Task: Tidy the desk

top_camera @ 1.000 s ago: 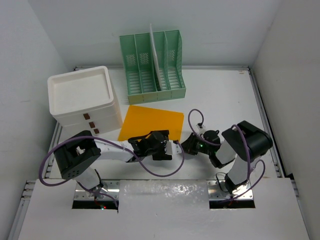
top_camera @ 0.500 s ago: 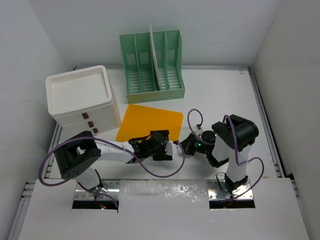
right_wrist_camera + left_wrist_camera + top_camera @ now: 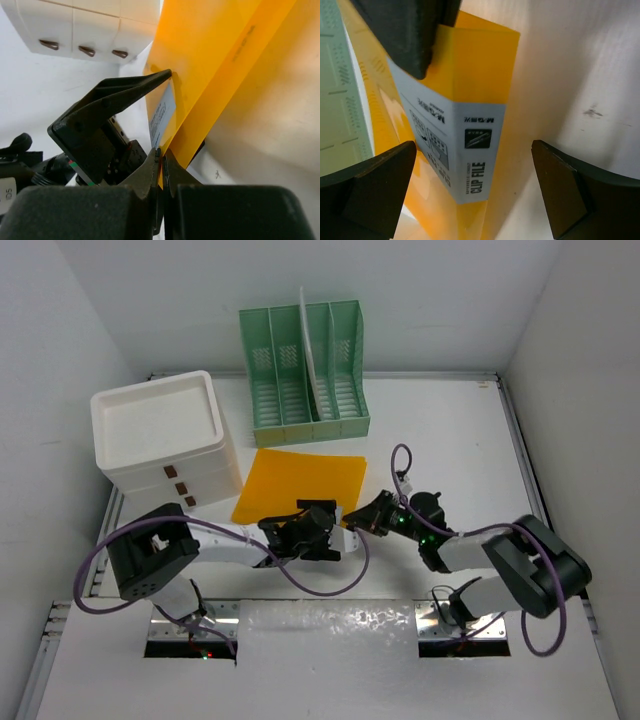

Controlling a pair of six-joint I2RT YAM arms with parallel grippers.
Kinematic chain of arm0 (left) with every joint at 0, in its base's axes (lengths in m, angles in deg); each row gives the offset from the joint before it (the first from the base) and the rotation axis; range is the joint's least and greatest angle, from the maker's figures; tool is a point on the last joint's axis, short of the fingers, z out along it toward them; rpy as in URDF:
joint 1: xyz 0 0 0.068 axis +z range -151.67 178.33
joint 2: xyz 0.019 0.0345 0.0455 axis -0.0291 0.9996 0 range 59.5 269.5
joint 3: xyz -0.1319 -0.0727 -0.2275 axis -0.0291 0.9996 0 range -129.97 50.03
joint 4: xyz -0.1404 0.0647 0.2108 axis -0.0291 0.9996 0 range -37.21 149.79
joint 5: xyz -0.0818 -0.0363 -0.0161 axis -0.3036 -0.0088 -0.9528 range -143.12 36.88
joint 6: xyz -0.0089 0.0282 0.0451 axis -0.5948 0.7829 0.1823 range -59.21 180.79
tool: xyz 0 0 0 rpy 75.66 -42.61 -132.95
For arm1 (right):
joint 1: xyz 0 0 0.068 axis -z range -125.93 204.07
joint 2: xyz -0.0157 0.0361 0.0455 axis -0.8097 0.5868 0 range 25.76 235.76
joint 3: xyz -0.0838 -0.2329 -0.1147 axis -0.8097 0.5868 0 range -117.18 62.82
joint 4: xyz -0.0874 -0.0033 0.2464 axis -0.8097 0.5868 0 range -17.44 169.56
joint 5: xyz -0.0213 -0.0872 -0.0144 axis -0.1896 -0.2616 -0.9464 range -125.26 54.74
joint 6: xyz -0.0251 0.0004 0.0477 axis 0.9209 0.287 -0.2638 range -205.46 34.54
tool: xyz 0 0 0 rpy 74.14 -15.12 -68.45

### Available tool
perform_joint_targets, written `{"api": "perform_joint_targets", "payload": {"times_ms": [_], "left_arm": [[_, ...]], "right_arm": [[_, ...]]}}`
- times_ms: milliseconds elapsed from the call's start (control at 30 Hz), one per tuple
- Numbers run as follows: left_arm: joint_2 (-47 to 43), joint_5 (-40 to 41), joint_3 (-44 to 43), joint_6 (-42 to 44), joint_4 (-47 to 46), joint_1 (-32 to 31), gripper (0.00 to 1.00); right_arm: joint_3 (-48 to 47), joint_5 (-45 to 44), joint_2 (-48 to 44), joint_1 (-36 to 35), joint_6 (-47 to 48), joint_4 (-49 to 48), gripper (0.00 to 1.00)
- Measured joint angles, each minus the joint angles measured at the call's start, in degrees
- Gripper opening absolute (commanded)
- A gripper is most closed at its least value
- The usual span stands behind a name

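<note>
The left arm [image 3: 225,545] lies low, reaching from its base toward the middle of the desk [image 3: 440,430]. The right arm [image 3: 470,550] stretches leftward to meet it. The right gripper [image 3: 161,153] is clenched on the near edge of an orange clip file [image 3: 300,485], beside its printed label [image 3: 470,150]. The left gripper [image 3: 473,147] is spread wide with the file between its fingers, and one fingertip seems to touch the label (the wrist view is too tight to be sure). The matte white desk, railed in silver and walled in white, carries a white drawer box [image 3: 165,440] at far left and a green file rack [image 3: 305,365] at the back.
</note>
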Motion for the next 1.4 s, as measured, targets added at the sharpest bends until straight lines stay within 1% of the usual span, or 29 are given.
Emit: {"api": "perform_joint_targets", "payload": {"times_ms": [133,233,267,333,367,400,467,500,567,600,667,700,733,800,833,900,933,1033,1100,1200,1267,1400], "left_arm": [[1.6,4.5,-0.5,0.1,-2.1,-0.2,1.00],[2.6,8.5,-0.6,-0.4,-3.6,-0.3,0.99],[2.6,9.7,-0.6,-0.6,-3.8,-0.3,0.98],[2.6,11.8,-0.3,-1.3,-5.1,-0.3,0.83],[2.6,12.5,-0.2,-1.6,-5.6,-0.3,0.73],[2.6,13.2,-0.1,-1.9,-6.1,-0.3,0.56],[2.6,13.4,0.2,-2.9,-6.4,-0.3,0.43],[2.8,13.3,0.3,-3.0,-6.3,-0.5,0.21],[3.0,13.3,0.3,-3.0,-6.0,-0.7,0.01],[3.0,13.1,0.0,-2.0,-5.6,-0.8,0.00],[2.8,13.4,-1.0,-2.9,-5.0,-0.9,0.00],[2.8,13.0,-1.6,-3.6,-4.0,-0.9,0.00],[2.6,12.5,-2.1,-4.2,-2.9,-0.9,0.00],[2.1,11.1,-3.1,-5.9,0.4,-0.9,0.00],[1.6,10.3,-4.0,-6.7,2.4,-0.9,0.00],[0.1,8.8,-6.4,-8.7,7.1,-0.5,0.00],[-1.0,8.1,-7.8,-10.0,9.2,-0.1,0.00],[-4.2,4.9,-12.8,-13.9,15.9,2.4,0.00],[-6.1,2.2,-17.6,-18.2,19.8,5.8,0.00],[-9.2,-0.5,-24.9,-24.7,22.7,12.2,0.00],[-12.3,-0.1,-28.3,-28.1,23.4,15.2,0.00],[-17.8,1.4,-34.1,-33.7,26.7,15.8,0.00]], "right_arm": [[-4.2,-1.4,-6.1,-0.6,4.4,12.6,0.00],[-6.6,-1.7,-7.9,-0.5,6.9,19.7,0.00],[-7.2,-1.7,-8.0,-0.5,7.5,21.4,0.00],[-7.8,-1.8,-8.1,-0.5,8.3,23.8,0.00],[-8.0,-1.9,-8.1,-0.5,8.5,24.7,0.00],[-8.3,-1.9,-8.1,-0.5,8.7,25.7,0.00],[-9.1,-2.1,-8.4,-0.5,9.1,27.1,0.00],[-9.7,-2.2,-8.9,-0.4,9.4,28.1,0.00],[-11.0,-3.0,-10.4,-0.5,10.0,29.6,0.00],[-11.7,-3.3,-11.1,-0.5,10.3,30.2,0.00],[-12.3,-4.1,-12.5,-0.5,11.1,31.9,0.00],[-12.3,-4.6,-13.0,-0.5,11.4,33.1,0.05],[-12.5,-4.9,-13.6,-0.5,11.8,34.5,0.13],[-14.2,-5.5,-14.9,-0.5,13.6,40.2,0.37],[-15.7,-6.6,-15.7,-0.6,15.2,43.9,0.55],[-19.3,-10.3,-18.2,-0.5,19.0,52.0,0.66],[-21.6,-13.0,-20.2,-0.5,21.1,56.5,0.73],[-27.6,-21.7,-26.9,-0.5,26.1,65.7,0.79],[-30.2,-27.2,-32.1,-0.5,29.3,70.0,0.80],[-30.9,-34.7,-38.6,-0.7,32.7,74.8,0.81],[-30.8,-38.1,-39.5,-0.8,33.9,77.6,0.81],[-28.2,-41.2,-38.1,-0.8,35.3,80.7,0.81]]}}
